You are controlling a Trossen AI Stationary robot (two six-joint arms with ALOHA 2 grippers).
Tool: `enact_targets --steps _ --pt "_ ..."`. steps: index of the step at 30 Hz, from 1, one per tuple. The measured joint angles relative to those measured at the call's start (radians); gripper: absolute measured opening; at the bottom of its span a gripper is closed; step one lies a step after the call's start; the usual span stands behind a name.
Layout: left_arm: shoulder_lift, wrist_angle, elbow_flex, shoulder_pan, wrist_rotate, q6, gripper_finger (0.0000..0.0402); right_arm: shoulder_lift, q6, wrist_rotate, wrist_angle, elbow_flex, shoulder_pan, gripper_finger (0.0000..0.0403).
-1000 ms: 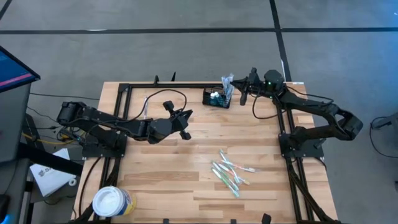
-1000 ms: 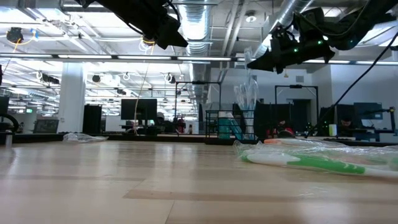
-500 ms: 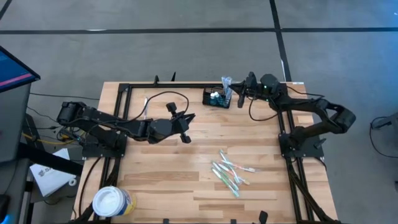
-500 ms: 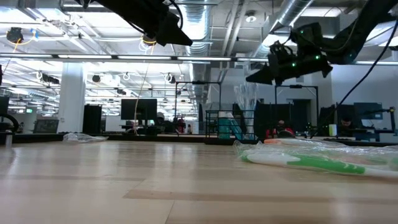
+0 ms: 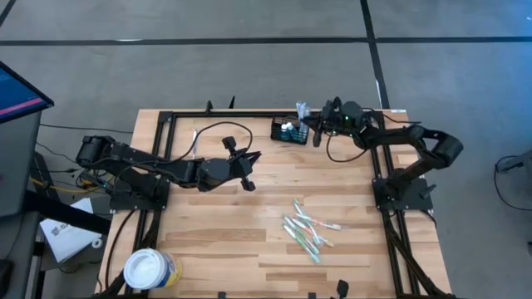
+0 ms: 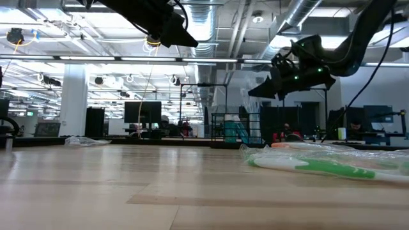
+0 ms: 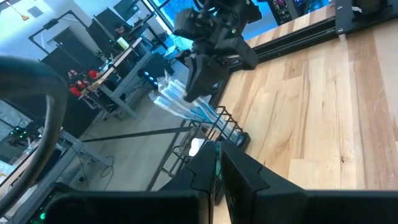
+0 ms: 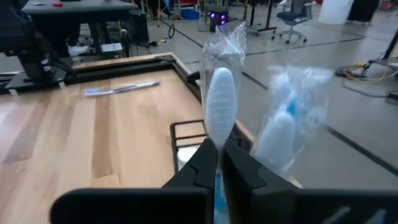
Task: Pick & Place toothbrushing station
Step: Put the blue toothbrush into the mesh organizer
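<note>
The toothbrushing station (image 5: 288, 131), a small black wire-mesh caddy, stands near the table's far edge, and a wrapped toothbrush (image 8: 278, 132) stands upright in it. My right gripper (image 5: 317, 131) is just right of the caddy, shut on another toothbrush (image 8: 220, 104) in a clear wrapper. In the low view, my right gripper (image 6: 267, 89) hangs above the caddy (image 6: 235, 131). My left gripper (image 5: 248, 168) hovers shut over mid-table, holding nothing, and its fingers (image 7: 231, 171) point at the caddy (image 7: 219, 124). My right gripper pinches the wrapped toothbrush between its two fingers, on the handle just below the head (image 8: 218, 144). The fingers lie nearly level, coming from the table's right, across the brush. The brush stands upright with its head above the fingers. The gripper hides its lower end.
Several wrapped toothbrushes (image 5: 307, 231) lie in a pile on the table's near right. One loose toothbrush (image 8: 121, 90) lies near the black frame at the far left. A round white tub (image 5: 150, 270) stands at the near left corner. A black frame (image 5: 170, 116) edges the table.
My right gripper has come down and slightly toward the table's left, close beside the caddy. It has carried the upright wrapped toothbrush with it and stayed shut on it.
</note>
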Motion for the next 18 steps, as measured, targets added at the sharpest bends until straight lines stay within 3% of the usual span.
enact_targets --steps 8,18 --pt "0.0 0.0 0.0 0.0 0.0 0.0 0.0017 -0.003 0.005 -0.065 -0.019 0.0 -0.009 0.0052" --pt "0.0 0.0 0.0 0.0 -0.001 0.0 0.0017 -0.003 0.019 -0.078 -0.051 0.0 -0.035 0.006"
